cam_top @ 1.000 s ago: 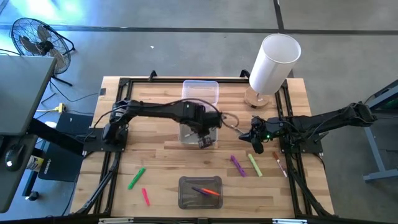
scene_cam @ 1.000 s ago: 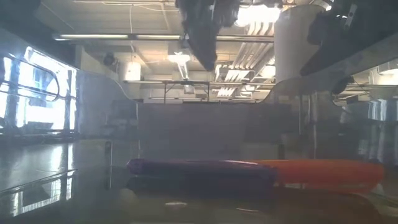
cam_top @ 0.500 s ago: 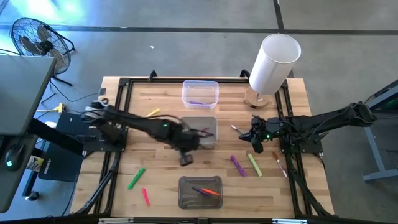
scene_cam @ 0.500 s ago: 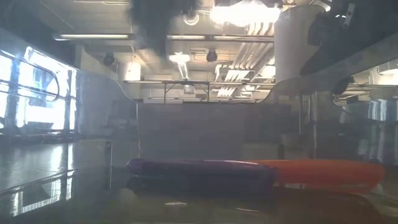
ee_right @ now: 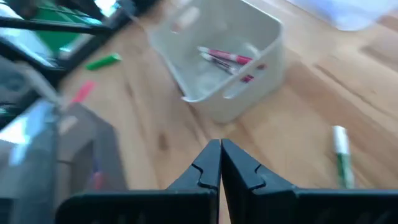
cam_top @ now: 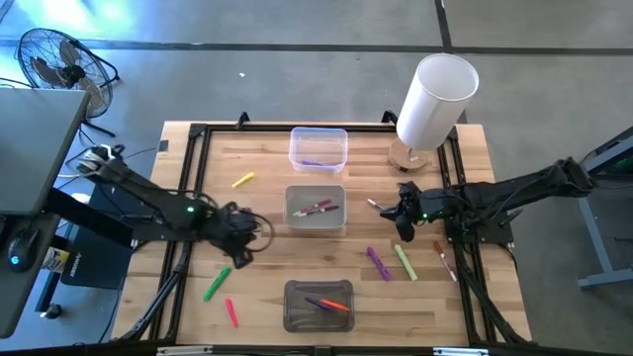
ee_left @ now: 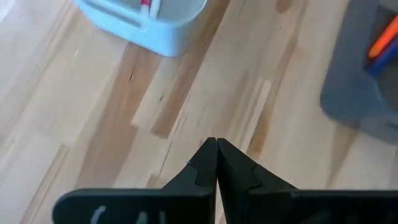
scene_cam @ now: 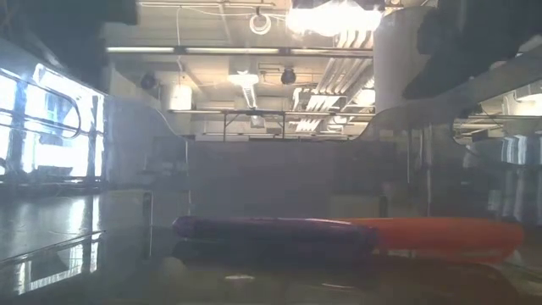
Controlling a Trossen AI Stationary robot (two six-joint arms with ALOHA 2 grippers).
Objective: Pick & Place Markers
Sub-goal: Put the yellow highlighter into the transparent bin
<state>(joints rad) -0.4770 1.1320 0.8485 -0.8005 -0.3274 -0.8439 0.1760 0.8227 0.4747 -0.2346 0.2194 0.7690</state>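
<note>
Left gripper [cam_top: 240, 252] shut, empty, over bare wood near green marker [cam_top: 218, 283] | right gripper [cam_top: 405, 230] shut, empty | sorted: red-white pair in middle bin [cam_top: 316, 194], purple and orange in near bin [cam_top: 318, 318] | loose: green, pink [cam_top: 231, 312], yellow [cam_top: 242, 180], cluster near right arm.

Purple marker [cam_top: 377, 261] beside green marker [cam_top: 404, 260], a yellow marker [cam_top: 242, 180], pale wood table [cam_top: 257, 218]
</note>
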